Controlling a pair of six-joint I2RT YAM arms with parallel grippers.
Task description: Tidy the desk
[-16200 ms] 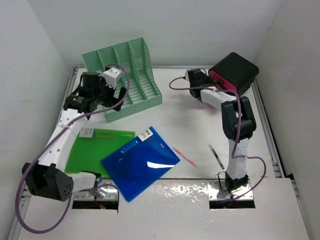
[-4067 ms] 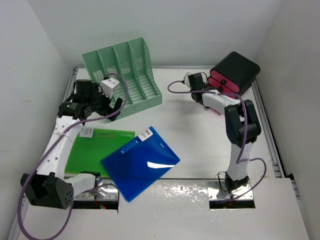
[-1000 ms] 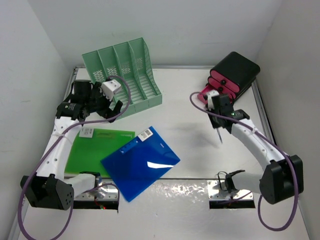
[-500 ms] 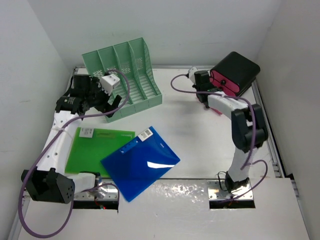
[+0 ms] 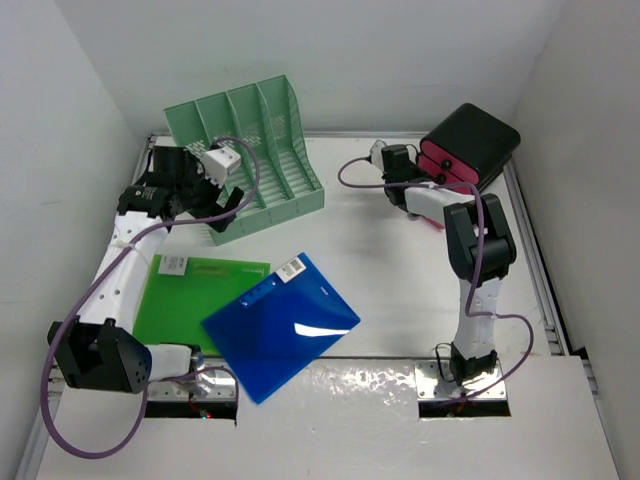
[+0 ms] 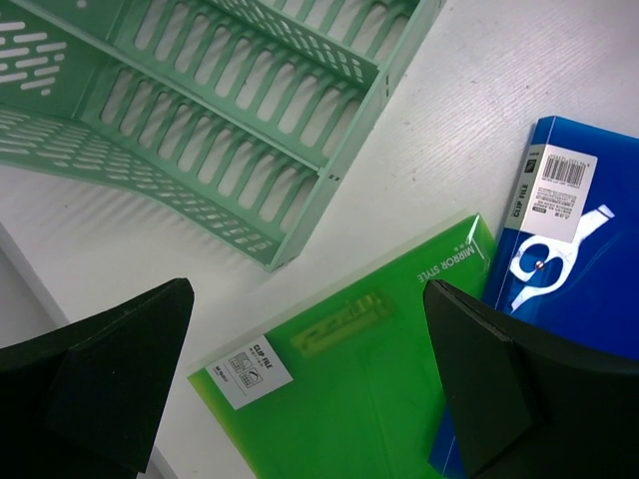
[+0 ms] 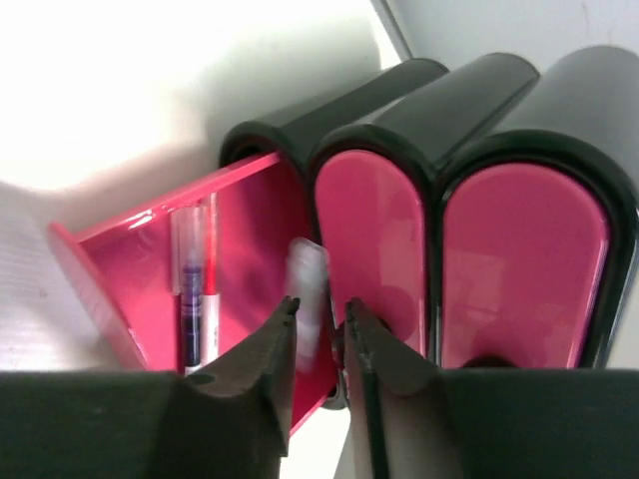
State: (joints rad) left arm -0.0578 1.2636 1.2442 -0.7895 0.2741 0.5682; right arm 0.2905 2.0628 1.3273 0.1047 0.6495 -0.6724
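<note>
left tool point(image 6: 308, 329) wide open | right tool point(image 7: 321, 311) parted — over pink drawer point(image 7: 250, 225)

Mint-green file rack point(image 5: 255, 150), green clip file point(image 5: 185, 300) partly under a blue clip file point(image 5: 280, 325), black-and-pink drawer box point(image 5: 475, 135), pen point(image 7: 190, 294) in its open drawer point(image 7: 250, 230)

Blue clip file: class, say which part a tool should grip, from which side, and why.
Probably its left corner, from the left. The blue clip file lies flat, but that corner rests on the green file, so it sits raised off the desk, giving a finger room underneath.
</note>
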